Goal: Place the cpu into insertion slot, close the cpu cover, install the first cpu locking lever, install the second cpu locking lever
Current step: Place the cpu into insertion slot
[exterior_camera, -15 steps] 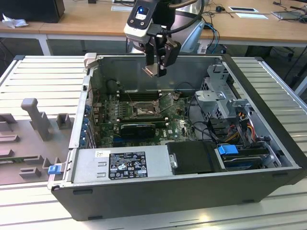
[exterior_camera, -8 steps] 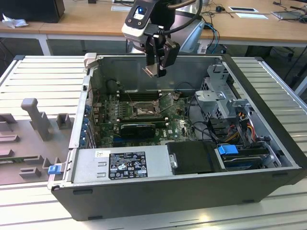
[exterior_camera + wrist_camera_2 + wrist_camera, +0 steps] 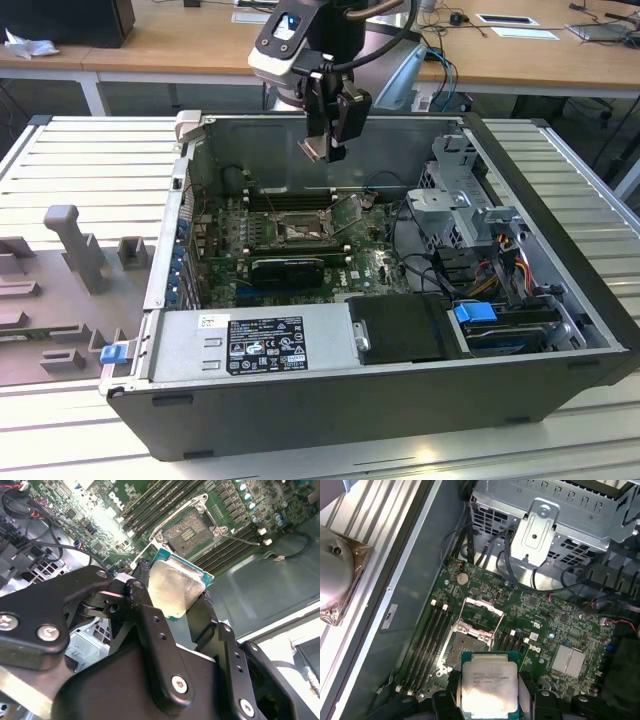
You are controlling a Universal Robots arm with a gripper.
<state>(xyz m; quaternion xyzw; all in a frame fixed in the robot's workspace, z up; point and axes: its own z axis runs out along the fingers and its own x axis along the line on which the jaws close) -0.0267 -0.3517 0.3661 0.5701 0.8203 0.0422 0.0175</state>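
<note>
Black two-fingered end effector (image 3: 322,150) is hanging over the open dark grey computer case (image 3: 400,405), which is lying on its side on the slatted metal worktop (image 3: 90,160)

- End effector is closing narrowly on the small flat square cpu with the pale silvery metal top (image 3: 312,150); in both wrist views the black fingers (image 3: 142,587) are pressing two opposite edges of the chip (image 3: 175,587) (image 3: 489,685), end effector (image 3: 175,594) (image 3: 490,702)
- Cpu is sitting in the air, tilted, clear of the green circuit board (image 3: 370,265); not touching it
- Square dark insertion slot with the metal rim (image 3: 300,232) (image 3: 189,532) (image 3: 462,649) is lying open and unfilled, at 6 o'clock from the held chip in the exterior view
- Thin silver cpu cover frame (image 3: 347,208) (image 3: 482,612) is standing raised off the slot, at its 2 o'clock edge in the exterior view
- Long narrow black memory slots (image 3: 432,630) are running beside the socket
- Silver perforated drive cage (image 3: 450,190) is sitting at 3 o'clock of the board in the exterior view
</note>
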